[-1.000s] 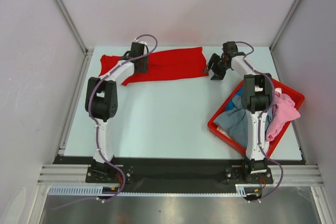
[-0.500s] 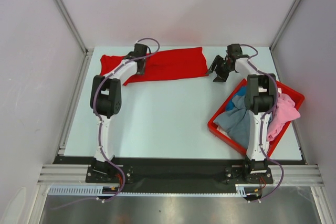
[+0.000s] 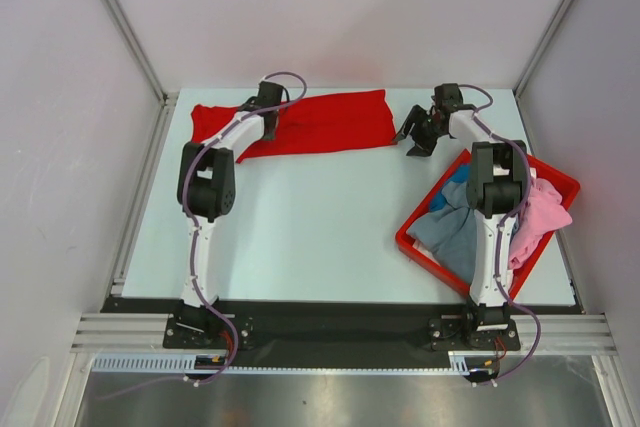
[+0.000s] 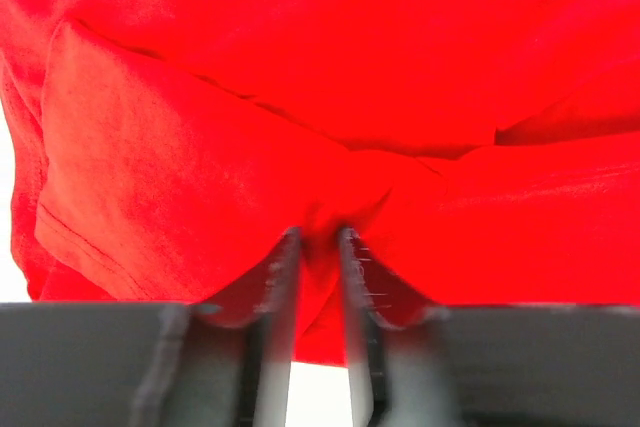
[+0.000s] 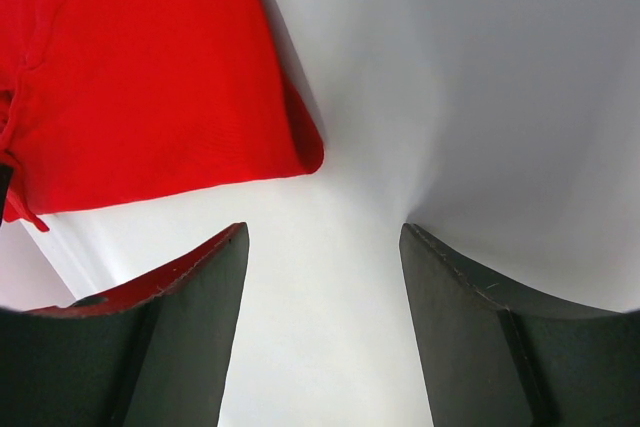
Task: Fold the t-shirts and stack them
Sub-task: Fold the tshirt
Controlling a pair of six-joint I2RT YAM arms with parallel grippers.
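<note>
A large bright red t-shirt (image 3: 325,119) lies folded lengthwise along the far edge of the table. My left gripper (image 3: 268,125) sits on its left part and is shut on a pinch of the red cloth (image 4: 318,237). My right gripper (image 3: 412,137) is open and empty just right of the shirt's right end, above bare table; the shirt's corner (image 5: 300,152) shows ahead of it in the right wrist view. Grey-blue (image 3: 452,232), pink (image 3: 540,217) and blue (image 3: 455,175) shirts lie heaped in the red bin.
The red plastic bin (image 3: 412,247) stands at the right, tilted diagonally, partly under my right arm. Grey walls and metal rails enclose the table at the left, back and right.
My left gripper has come down slightly and closed on the red shirt. My right gripper barely moved, staying just beside the shirt's end.
</note>
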